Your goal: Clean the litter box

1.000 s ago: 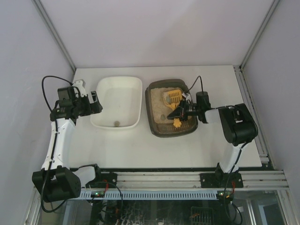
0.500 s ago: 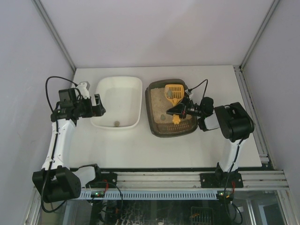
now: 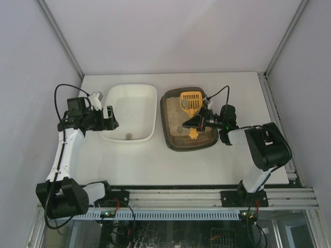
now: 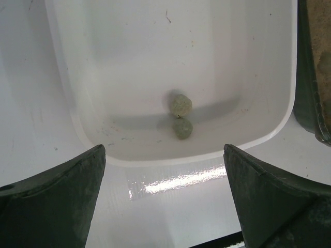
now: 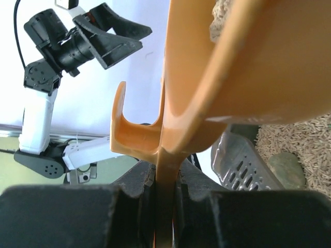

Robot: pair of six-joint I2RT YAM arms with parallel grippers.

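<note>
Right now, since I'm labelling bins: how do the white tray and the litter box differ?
The white tray holds two grey-green lumps; the dark brown-olive litter box is filled with tan litter. A yellow scoop hangs over the litter box, none over the white tray. Both are rounded rectangular trays side by side.

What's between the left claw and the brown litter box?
The white tray, with two greyish lumps inside, sits between left gripper and litter box in the top view.
</note>
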